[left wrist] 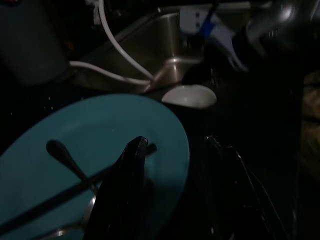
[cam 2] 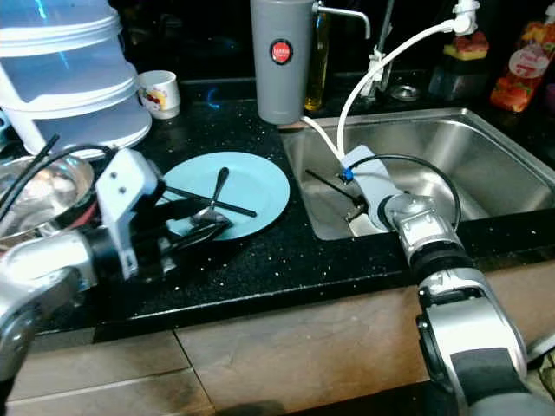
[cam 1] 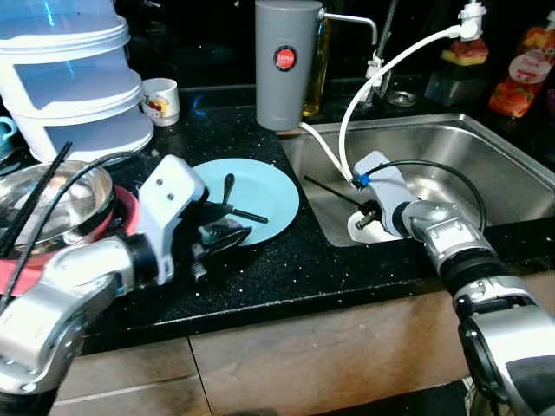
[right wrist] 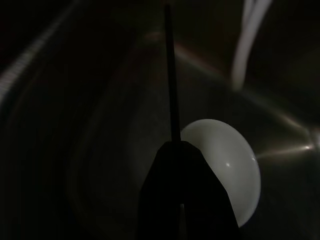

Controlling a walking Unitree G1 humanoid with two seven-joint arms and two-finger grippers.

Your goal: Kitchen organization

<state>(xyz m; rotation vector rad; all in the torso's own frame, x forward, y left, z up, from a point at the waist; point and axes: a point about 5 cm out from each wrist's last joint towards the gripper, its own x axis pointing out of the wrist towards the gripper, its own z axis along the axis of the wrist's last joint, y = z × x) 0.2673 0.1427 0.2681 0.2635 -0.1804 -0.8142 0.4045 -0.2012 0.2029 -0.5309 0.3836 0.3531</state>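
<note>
A light blue plate (cam 1: 264, 186) lies on the black counter with a black spoon (cam 1: 227, 186), a black chopstick (cam 1: 247, 214) and a metal spoon on it. My left gripper (cam 1: 227, 232) is open at the plate's near rim. One finger (left wrist: 127, 185) is over the plate and the other is just off its edge. My right gripper (cam 1: 365, 217) is down in the steel sink (cam 1: 494, 165), shut on a thin black chopstick (cam 1: 329, 191) that sticks out past its tips. A small white dish (right wrist: 225, 165) lies on the sink floor just under it.
Stacked white containers (cam 1: 69, 78) and a mug (cam 1: 161, 100) stand at the back left. A steel bowl (cam 1: 52, 204) holding chopsticks sits left of the plate. A grey canister (cam 1: 286, 61) and white hose (cam 1: 390, 69) stand behind the sink, with bottles (cam 1: 520, 74) at the back right.
</note>
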